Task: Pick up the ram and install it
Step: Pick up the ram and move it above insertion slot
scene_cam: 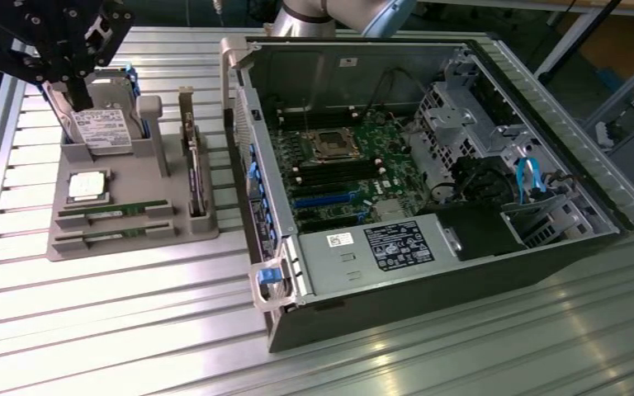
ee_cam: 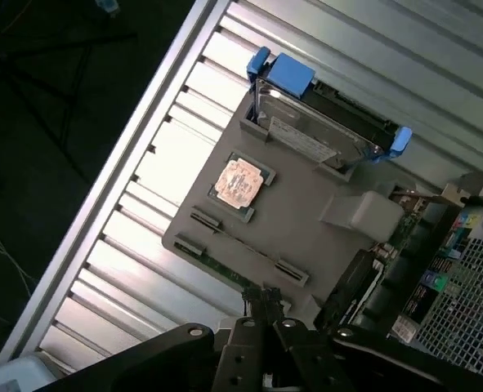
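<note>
The task has barely begun: the gripper [ee_cam: 264, 298] hangs above the grey holder [scene_cam: 130, 177] with its fingers pressed together on nothing. The ram [scene_cam: 113, 208] lies in the holder's slot, not yet picked up, well apart from the open computer case [scene_cam: 428, 272] and its motherboard [scene_cam: 350, 165], so both pickup and installation are left.

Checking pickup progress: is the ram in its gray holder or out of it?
In. Two ram sticks lie seated in slots of the holder, and the shut gripper holds nothing.
</note>
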You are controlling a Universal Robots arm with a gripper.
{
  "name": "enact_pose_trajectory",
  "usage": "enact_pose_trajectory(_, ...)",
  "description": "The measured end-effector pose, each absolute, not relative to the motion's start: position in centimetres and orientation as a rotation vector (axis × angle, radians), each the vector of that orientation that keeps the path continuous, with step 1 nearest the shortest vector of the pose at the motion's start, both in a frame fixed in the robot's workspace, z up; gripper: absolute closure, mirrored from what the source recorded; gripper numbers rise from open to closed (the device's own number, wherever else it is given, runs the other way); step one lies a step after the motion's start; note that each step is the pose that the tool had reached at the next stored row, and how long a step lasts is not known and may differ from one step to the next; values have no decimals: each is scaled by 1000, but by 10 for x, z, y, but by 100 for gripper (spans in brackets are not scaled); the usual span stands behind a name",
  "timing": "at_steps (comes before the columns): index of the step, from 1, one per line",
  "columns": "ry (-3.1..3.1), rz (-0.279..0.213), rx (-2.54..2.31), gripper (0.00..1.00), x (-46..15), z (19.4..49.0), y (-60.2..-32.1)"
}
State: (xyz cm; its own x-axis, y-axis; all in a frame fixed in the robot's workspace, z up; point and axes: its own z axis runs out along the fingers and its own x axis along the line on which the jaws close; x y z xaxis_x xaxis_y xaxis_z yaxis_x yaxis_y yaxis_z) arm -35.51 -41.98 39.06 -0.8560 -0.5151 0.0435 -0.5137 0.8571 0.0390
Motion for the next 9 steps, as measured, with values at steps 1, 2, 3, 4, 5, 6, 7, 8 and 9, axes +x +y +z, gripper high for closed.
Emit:
enact_pose_trajectory(1, -2964, -39, 869, 90, -355, 390, -420)
enact_pose_trajectory(2, -2950, -38, 914, 90, -355, 390, -420)
enact_pose_trajectory(3, -2938, -37, 951, 90, -355, 390, -420)
enact_pose_trajectory(4, -2928, -36, 980, 90, -355, 390, -420)
enact_pose_trajectory(5, -2918, -35, 1009, 90, -355, 390, -420)
enact_pose_trajectory(6, -2909, -34, 1035, 90, -355, 390, -420)
enact_pose_trajectory(7, -2890, -33, 1085, 90, -355, 390, -420)
enact_pose_trajectory(8, -2878, -32, 1116, 90, -355, 390, -420)
enact_pose_trajectory(9, -2868, -31, 1141, 90, -355, 390, -420)
